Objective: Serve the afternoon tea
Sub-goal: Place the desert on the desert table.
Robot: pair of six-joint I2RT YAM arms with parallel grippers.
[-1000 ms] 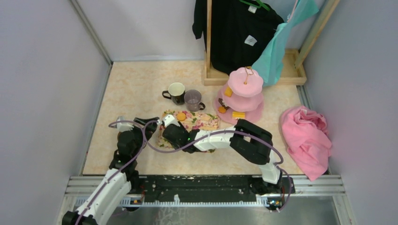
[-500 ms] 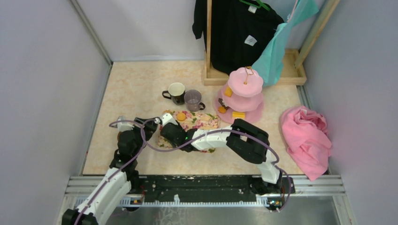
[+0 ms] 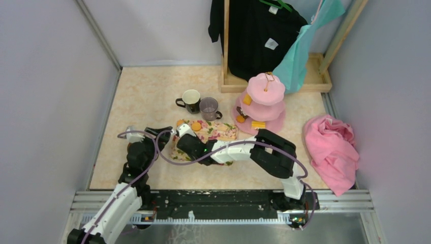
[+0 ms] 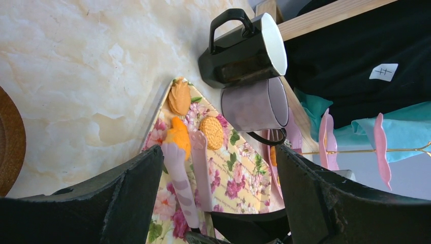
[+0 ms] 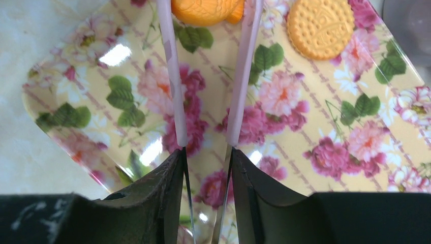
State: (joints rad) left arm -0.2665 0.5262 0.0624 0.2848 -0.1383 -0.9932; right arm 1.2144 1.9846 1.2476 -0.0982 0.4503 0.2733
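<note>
The pink tongs (image 5: 173, 76) are clamped in the right claw (image 5: 206, 152), their tips set either side of an orange snack (image 5: 206, 7) on the flower-patterned tray (image 5: 315, 152). The left claw (image 4: 218, 152) is held wide apart and empty near the tray's end. The black mug (image 4: 244, 48) and smoky mug (image 4: 251, 104) are stood together on the surface beyond the tray.

The left fingers (image 4: 96, 203) gape; right fingers (image 5: 155, 195) pinch pink tongs (image 5: 172, 76).

Your right-wrist view crops the orange snack (image 5: 206, 9) and the pink tongs (image 5: 172, 76) at its top edge; your left-wrist view shows only a sliver of the brown coaster (image 4: 10, 142), at its left edge, but both mugs.
</note>
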